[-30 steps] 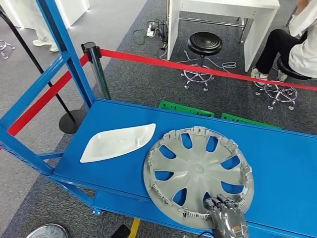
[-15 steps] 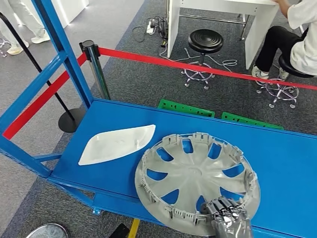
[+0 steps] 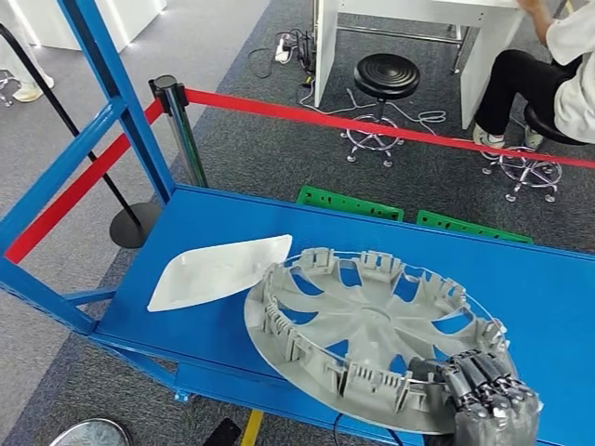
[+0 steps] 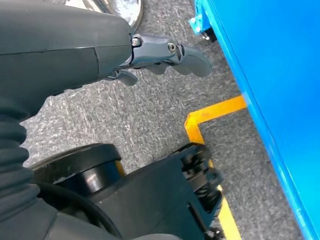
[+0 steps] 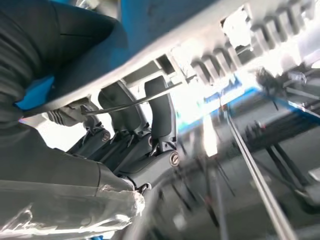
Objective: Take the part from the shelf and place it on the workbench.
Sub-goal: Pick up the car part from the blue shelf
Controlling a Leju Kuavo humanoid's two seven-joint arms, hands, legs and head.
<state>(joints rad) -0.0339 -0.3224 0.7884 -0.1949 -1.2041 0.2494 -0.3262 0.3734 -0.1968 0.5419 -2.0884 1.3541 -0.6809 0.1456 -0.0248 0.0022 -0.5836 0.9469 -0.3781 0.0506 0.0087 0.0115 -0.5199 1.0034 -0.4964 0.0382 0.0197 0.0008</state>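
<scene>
A grey plastic wheel cover (image 3: 364, 339) lies inside-up over the front of the blue shelf (image 3: 548, 297), its near edge lifted and tilted. My right hand (image 3: 487, 395) grips its rim at the near right, fingers curled over the edge. In the right wrist view the dark fingers (image 5: 158, 117) hook over the grey ribbed rim (image 5: 211, 45). My left hand (image 4: 166, 52) hangs beside the shelf front over the carpet, fingers apart and holding nothing.
A white curved panel (image 3: 218, 269) lies on the shelf left of the cover. Blue frame posts (image 3: 115, 88) rise at the left. Behind stand a red barrier belt (image 3: 350, 121), a black stool (image 3: 384, 79), a white desk and a seated person (image 3: 554, 84). Yellow floor tape (image 4: 211, 112) runs below.
My right hand has pulled the wheel cover toward the shelf's front edge and lifted its near side, so it now tilts and shows its ribbed inside rim. The hand moved right.
</scene>
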